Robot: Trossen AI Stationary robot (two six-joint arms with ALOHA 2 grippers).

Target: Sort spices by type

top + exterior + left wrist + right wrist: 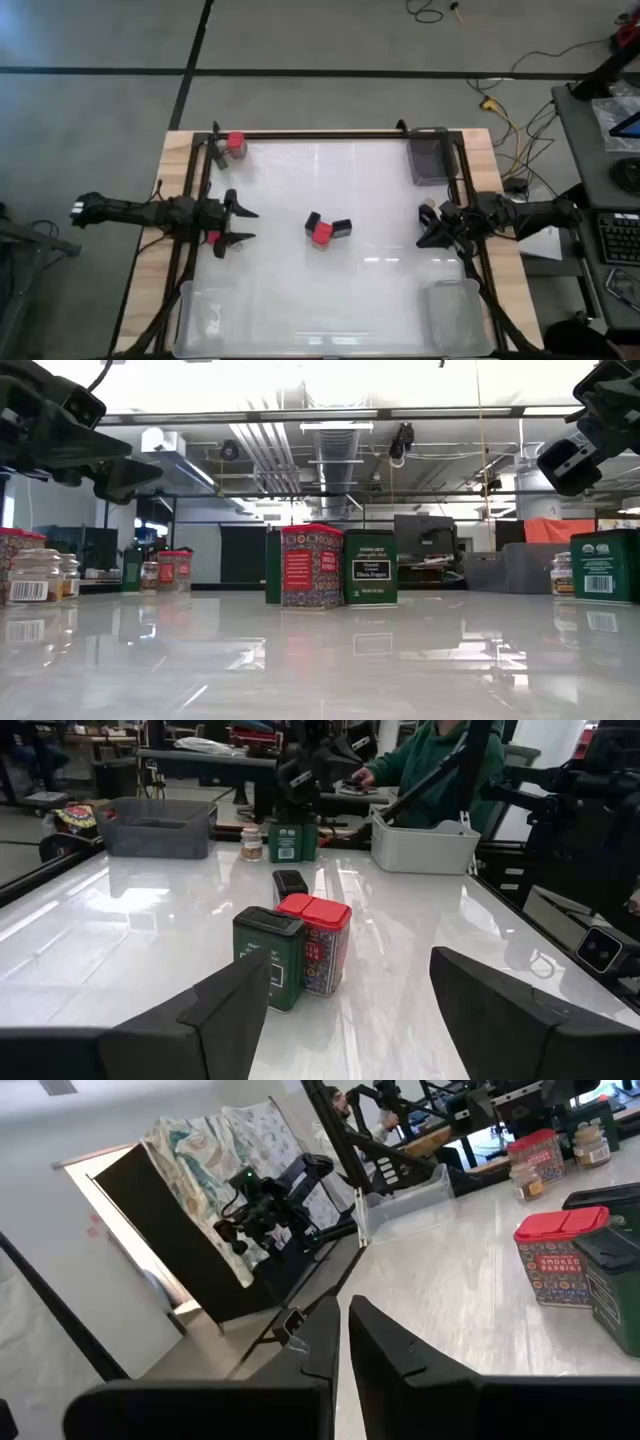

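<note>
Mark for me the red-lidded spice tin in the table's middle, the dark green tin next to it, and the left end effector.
red-lidded patterned spice tin (322, 952): left wrist view, its front face.
dark green spice tin (268, 960): left wrist view, its labelled front.
left end effector (242, 225): high view, midway between its open fingertips.

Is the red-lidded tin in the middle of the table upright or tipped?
Upright: the patterned red-lidded spice tin stands on its base, lid on top, label readable.

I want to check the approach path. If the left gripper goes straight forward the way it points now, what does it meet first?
Probably the dark green tin, standing close beside the red-topped tin. The open left gripper points at this pair; depth is unclear.
</note>
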